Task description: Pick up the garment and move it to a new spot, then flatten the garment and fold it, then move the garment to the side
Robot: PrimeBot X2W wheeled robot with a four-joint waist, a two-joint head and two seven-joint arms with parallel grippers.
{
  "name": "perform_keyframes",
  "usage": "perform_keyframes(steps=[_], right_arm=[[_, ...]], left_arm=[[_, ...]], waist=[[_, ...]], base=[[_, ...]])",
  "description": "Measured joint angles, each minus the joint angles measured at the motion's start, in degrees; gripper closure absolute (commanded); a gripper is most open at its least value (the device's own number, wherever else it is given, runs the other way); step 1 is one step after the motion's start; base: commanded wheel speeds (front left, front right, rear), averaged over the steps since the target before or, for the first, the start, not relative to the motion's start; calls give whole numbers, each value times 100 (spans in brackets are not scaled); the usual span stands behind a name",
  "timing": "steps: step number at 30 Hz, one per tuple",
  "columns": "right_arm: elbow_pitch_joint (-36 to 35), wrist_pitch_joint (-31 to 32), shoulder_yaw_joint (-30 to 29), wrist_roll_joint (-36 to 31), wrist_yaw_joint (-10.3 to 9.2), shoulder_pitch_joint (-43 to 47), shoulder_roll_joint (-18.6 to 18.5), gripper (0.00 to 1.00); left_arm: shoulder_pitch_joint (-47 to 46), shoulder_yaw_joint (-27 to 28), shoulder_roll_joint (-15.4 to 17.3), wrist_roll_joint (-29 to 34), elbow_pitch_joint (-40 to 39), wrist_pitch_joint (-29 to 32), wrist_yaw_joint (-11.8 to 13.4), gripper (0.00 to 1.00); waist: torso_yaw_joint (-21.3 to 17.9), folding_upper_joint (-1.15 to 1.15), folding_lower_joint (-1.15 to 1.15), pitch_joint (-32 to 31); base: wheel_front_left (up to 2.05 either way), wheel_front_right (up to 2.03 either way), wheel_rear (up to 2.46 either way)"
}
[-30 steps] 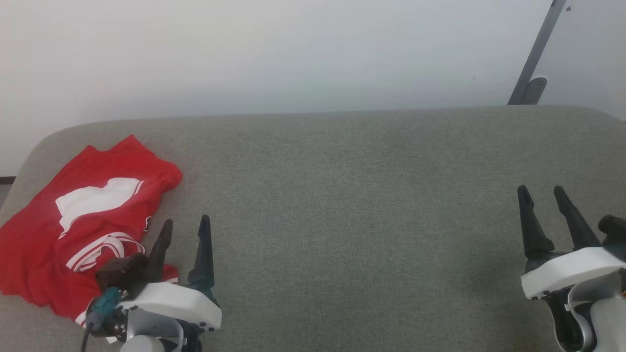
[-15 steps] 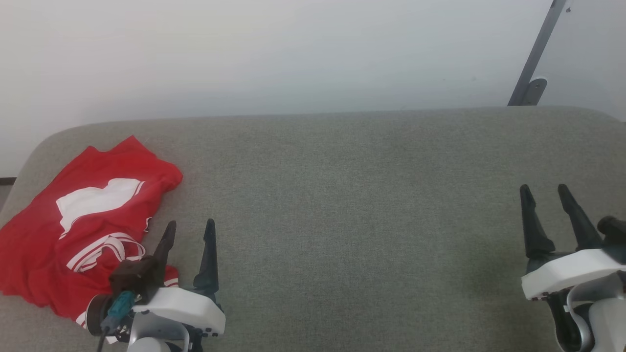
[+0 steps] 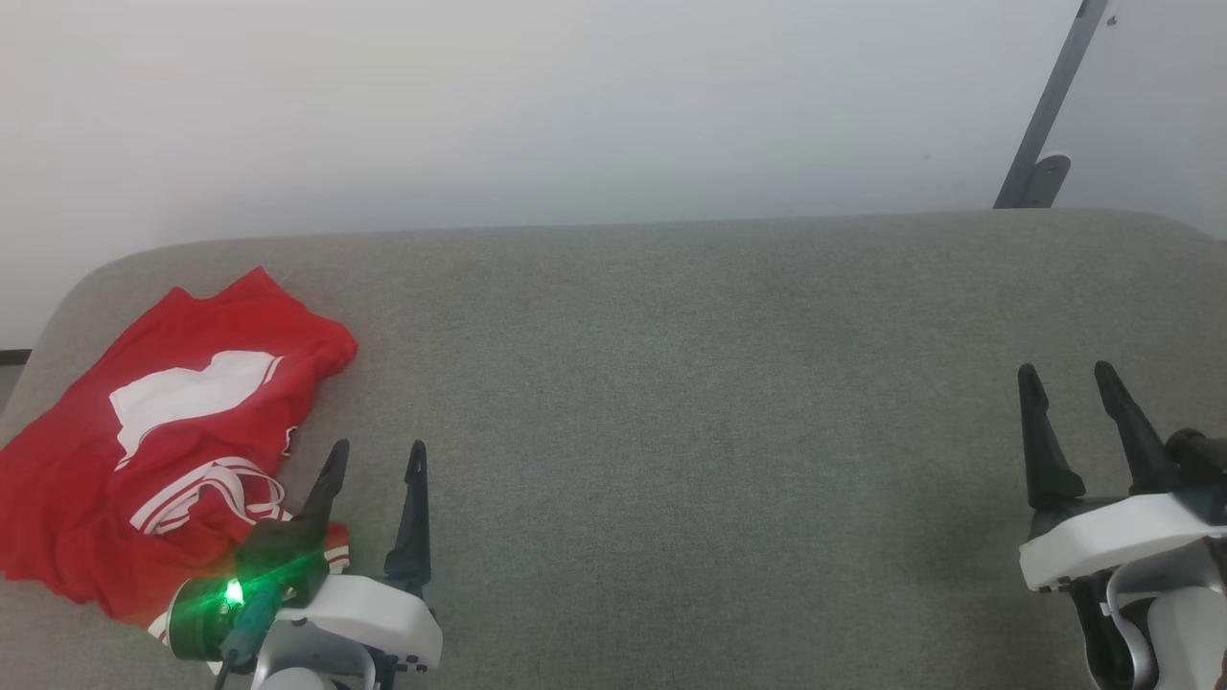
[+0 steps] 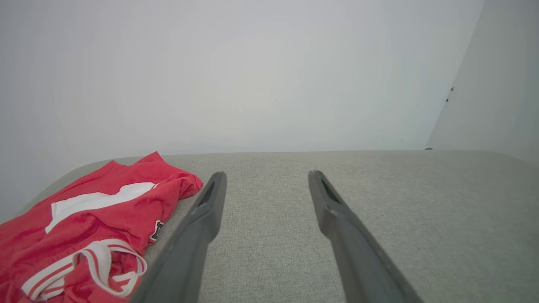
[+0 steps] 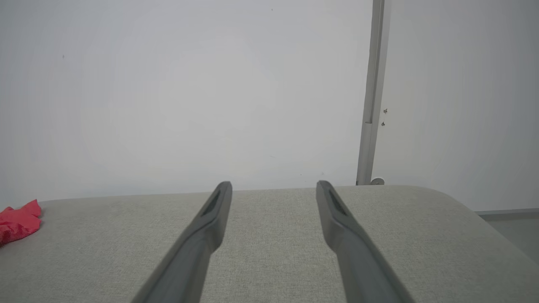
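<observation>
**A:** Backdrop: plain white wall (image 3: 479, 96); grey metal post (image 3: 1050, 105) slanting at its right end. Carrier?

**B:** Grey-green upholstered pad (image 3: 671, 383), rounded corners. Item one: garment (image 3: 163, 431), bright red, crumpled. White patch (image 3: 192, 388) faces up; striped white-and-red trim (image 3: 206, 484) is looped toward its front. It lies along the pad's left edge, its top near the far-left corner.

**A:** Item two?

**B:** Item two: left gripper (image 3: 379, 447), toward the front edge, just beside the garment's right side. Fingers (image 4: 208, 214) spread apart, nothing between them, over bare pad. Whether the wrist housing touches the cloth cannot be told. Green light (image 3: 230, 592) lit on the wrist.

**A:** Item three?

**B:** Item three: right gripper (image 3: 1065, 368), by the pad's right edge, well apart from the garment. It is likewise spread wide and empty, tips pointing toward the far edge.
</observation>
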Motion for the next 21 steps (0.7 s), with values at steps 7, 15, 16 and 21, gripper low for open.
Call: perform_keyframes(steps=[7, 15, 16, 21], right_arm=[[12, -59, -12, -74, 0, 7, -3, 0], [-10, -135, -100, -215, 0, 33, -9, 0], [-19, -135, -115, -210, 0, 48, -9, 0], [-25, -135, -171, -148, 0, 85, 3, 0]], left_arm=[[9, 63, -45, 265, -36, -71, -94, 0], [30, 65, -111, 602, -34, -143, -153, 0], [30, 64, -116, 603, -27, -143, -166, 0], [30, 76, -133, 609, 14, -142, -192, 0]], waist=[[-24, 0, 0, 1], [-41, 0, 0, 12], [-38, 0, 0, 13], [0, 0, 0, 25]], base=[[0, 0, 0], [0, 0, 0], [0, 0, 0], [0, 0, 0]])
